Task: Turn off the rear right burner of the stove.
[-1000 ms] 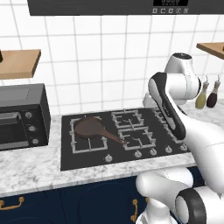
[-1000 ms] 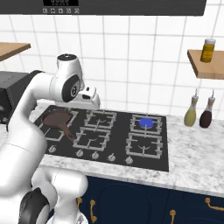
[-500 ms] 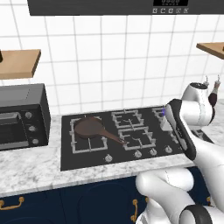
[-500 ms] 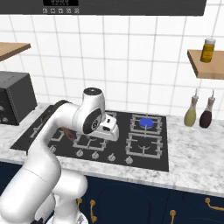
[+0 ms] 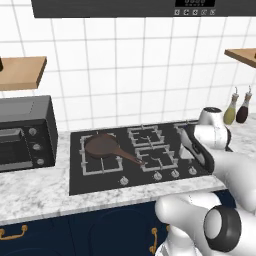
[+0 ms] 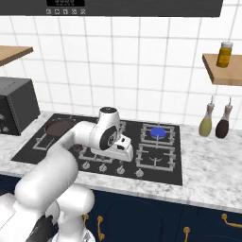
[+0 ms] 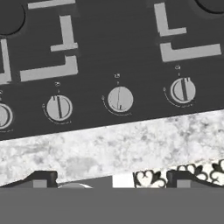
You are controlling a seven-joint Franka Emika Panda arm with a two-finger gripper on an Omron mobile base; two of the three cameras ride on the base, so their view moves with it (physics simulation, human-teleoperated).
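A: Since the tool (image 7: pixel 112 179) hangs over the front edge of the counter (image 7: pixel 113 142), we judge we are in the approach step, not yet on any knob. Its two dark tips sit wide apart at the bottom of the hand view, with nothing between them.

B: Agreed. Just past the marble come the knobs. We count four in the hand view; the middle knob (image 7: pixel 120 99) lies nearly straight ahead of the tool, with the right knob (image 7: pixel 183 90) beside it.

A: Which one runs the burner (image 6: pixel 158 133)? We cannot tell from here; the small marks above the knobs are too tiny to read.

B: Then the next move calls for picking the right knob first, lowering the tool until the tips straddle it, closing, and twisting to off. Our guess is one of the knobs toward the right end, but that is only a guess.

A: Further back, the stove (image 6: pixel 160 175) shows grey grates, and a brown pan (image 5: pixel 102 146) sits at rear left.

B: Farthest, at the rear right near the tiled wall, the burner glows blue under its grate, so it is lit.
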